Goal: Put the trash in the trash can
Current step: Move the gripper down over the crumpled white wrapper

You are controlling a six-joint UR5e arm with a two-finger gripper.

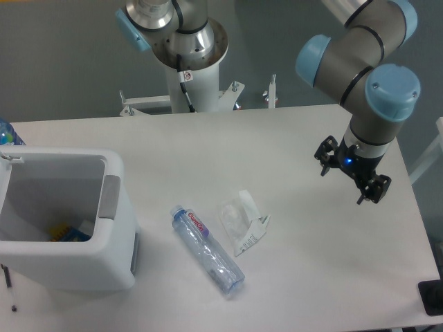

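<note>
A clear plastic bottle (pixel 208 252) with a blue cap and a red-lettered label lies on its side on the white table, near the front middle. Just to its right lies a crumpled clear wrapper (pixel 242 223) with a white printed label. The large white trash can (pixel 114 207) stands at the left, its top open, with a grey panel on the side facing the bottle. My gripper (pixel 351 173) hangs over the right part of the table, well to the right of both pieces of trash. Its fingers are spread apart and hold nothing.
Something blue and yellow (pixel 67 234) lies at the bottom of the can. The arm's base (pixel 188 62) stands behind the table's far edge. A blue-capped item (pixel 5 131) shows at the left edge and a black object (pixel 432 297) at the front right corner.
</note>
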